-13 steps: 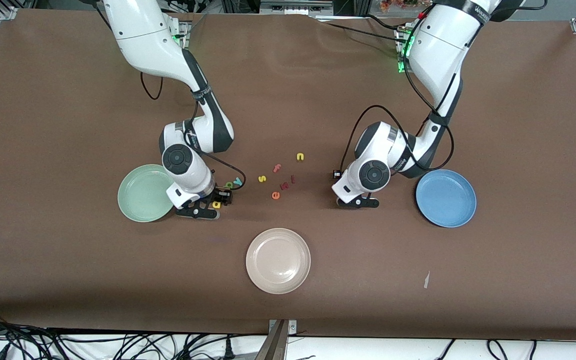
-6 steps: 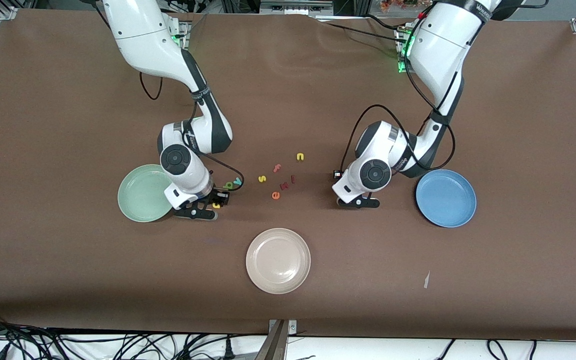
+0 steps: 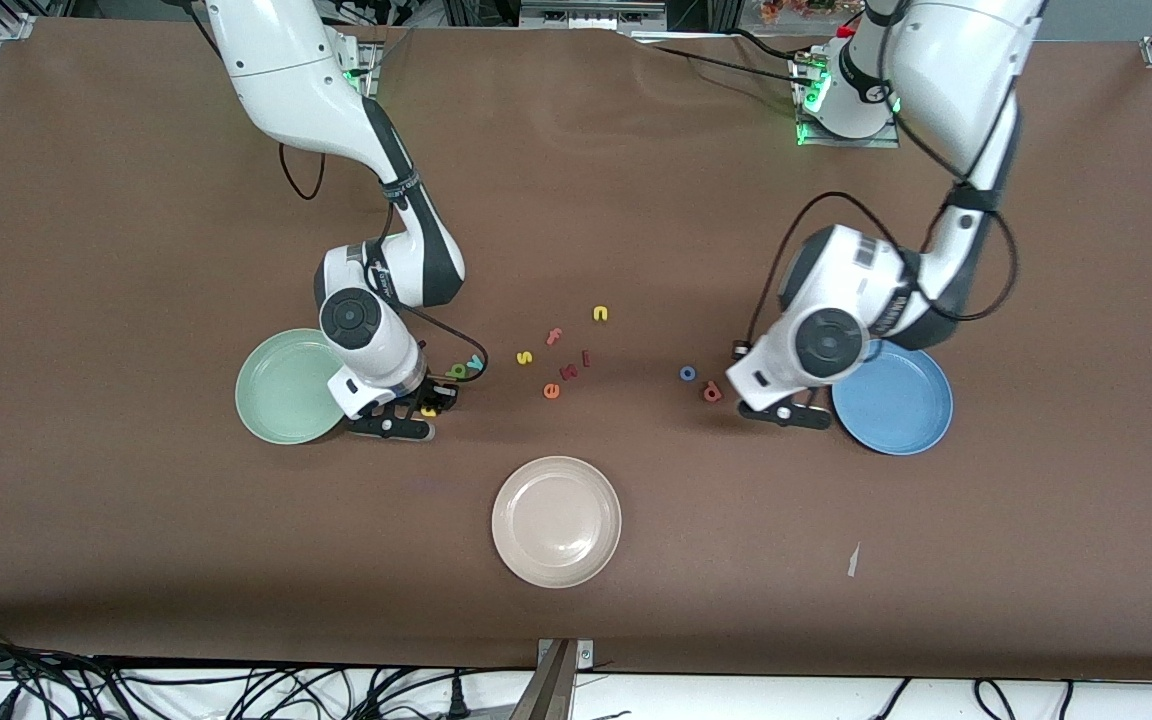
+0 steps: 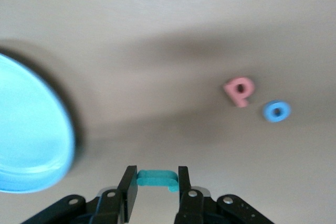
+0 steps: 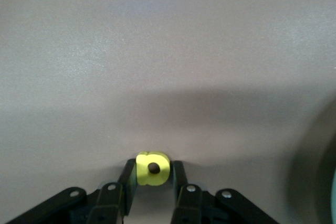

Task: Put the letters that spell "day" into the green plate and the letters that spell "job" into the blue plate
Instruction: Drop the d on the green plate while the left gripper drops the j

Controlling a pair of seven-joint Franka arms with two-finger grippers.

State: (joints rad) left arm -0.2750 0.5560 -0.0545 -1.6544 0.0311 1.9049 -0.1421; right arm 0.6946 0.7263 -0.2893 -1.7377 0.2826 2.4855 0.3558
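Note:
My right gripper (image 5: 153,176) is down at the table beside the green plate (image 3: 286,388), shut on the yellow a (image 5: 153,168). The dark green d (image 3: 456,371) and teal y (image 3: 476,362) lie just next to it. My left gripper (image 4: 155,182) is shut on the teal j (image 4: 157,178), held crosswise between its fingers. It hangs over the table at the rim of the blue plate (image 3: 896,400). The blue o (image 3: 687,373) and pinkish b (image 3: 712,392) lie on the table close by, toward the middle.
A beige plate (image 3: 556,520) sits nearer the front camera, mid-table. Loose letters lie in the middle: yellow s (image 3: 524,357), pink f (image 3: 554,336), yellow n (image 3: 600,314), orange e (image 3: 551,391) and two small red ones.
My left arm has swung toward the blue plate with the teal j, uncovering the o and b. My right gripper's fingers have closed onto the yellow a.

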